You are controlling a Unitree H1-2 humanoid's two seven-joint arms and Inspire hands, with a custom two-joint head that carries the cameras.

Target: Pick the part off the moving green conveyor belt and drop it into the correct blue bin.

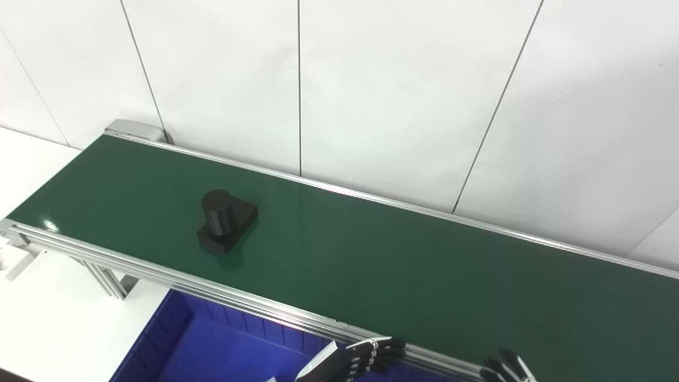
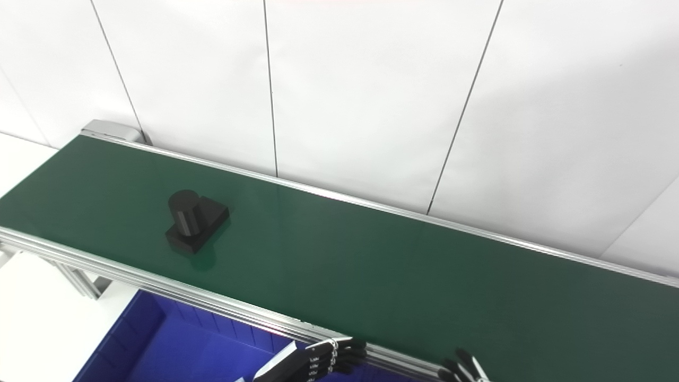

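Your black part sits alone on the green conveyor belt, far left. Left hand hangs at the near rail, fingers curled, empty. Right hand is cut off; grip unreadable. Blue bin half hidden below.

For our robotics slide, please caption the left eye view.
Black part rides the green conveyor belt above a blue bin, both hands waiting at the near rail.
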